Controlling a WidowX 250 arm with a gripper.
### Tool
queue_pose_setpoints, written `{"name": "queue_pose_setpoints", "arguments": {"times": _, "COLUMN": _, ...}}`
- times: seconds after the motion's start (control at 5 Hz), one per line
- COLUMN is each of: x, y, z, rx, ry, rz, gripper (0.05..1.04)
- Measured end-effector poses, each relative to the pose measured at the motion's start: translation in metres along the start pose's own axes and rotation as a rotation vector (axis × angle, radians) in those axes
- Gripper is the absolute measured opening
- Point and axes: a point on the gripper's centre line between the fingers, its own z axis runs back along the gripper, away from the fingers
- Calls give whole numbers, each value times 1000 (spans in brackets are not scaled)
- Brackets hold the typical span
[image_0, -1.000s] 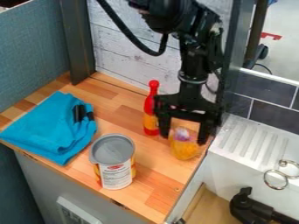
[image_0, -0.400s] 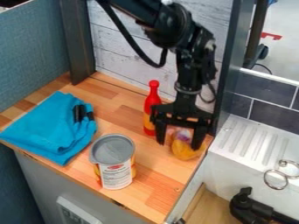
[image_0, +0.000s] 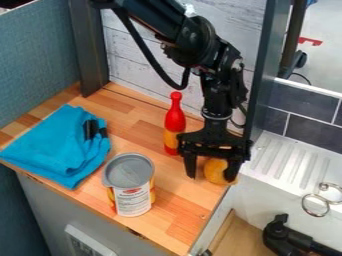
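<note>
The black gripper (image_0: 211, 176) hangs low over the right side of the wooden counter, its fingers apart and pointing down. A yellow-orange rounded object (image_0: 216, 171) sits between them, nearer the right finger, with its upper part hidden behind the gripper; whether a finger touches it I cannot tell. Just left of and behind the gripper, a red bottle (image_0: 175, 122) with an orange label stands upright. A tin can (image_0: 129, 185) with a grey lid and white label is upright near the counter's front edge.
A folded blue cloth (image_0: 60, 145) with black clips lies on the counter's left. The white sink unit (image_0: 294, 167) with metal rings (image_0: 315, 205) borders the counter on the right, beside a black faucet (image_0: 284, 237). A white plank wall (image_0: 140, 55) rises behind.
The gripper has come lower around the yellow-orange object, after shifting slightly left at first. More of that object's upper part is now covered. The bottle, can and cloth have not moved.
</note>
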Motion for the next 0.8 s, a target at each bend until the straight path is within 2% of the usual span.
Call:
{"name": "queue_pose_setpoints", "arguments": {"times": 0.2, "x": -6, "y": 2, "z": 3, "rx": -31, "ry": 18, "rz": -31, "gripper": 675}}
{"name": "queue_pose_setpoints", "arguments": {"times": 0.4, "x": -17, "y": 11, "z": 28, "rx": -128, "ry": 12, "rz": -137, "gripper": 518}}
{"name": "queue_pose_setpoints", "arguments": {"times": 0.6, "x": -36, "y": 14, "z": 61, "rx": -185, "ry": -36, "rz": -192, "gripper": 484}}
{"name": "queue_pose_setpoints", "arguments": {"times": 0.8, "x": -59, "y": 19, "z": 110, "rx": -244, "ry": -83, "rz": -255, "gripper": 484}}
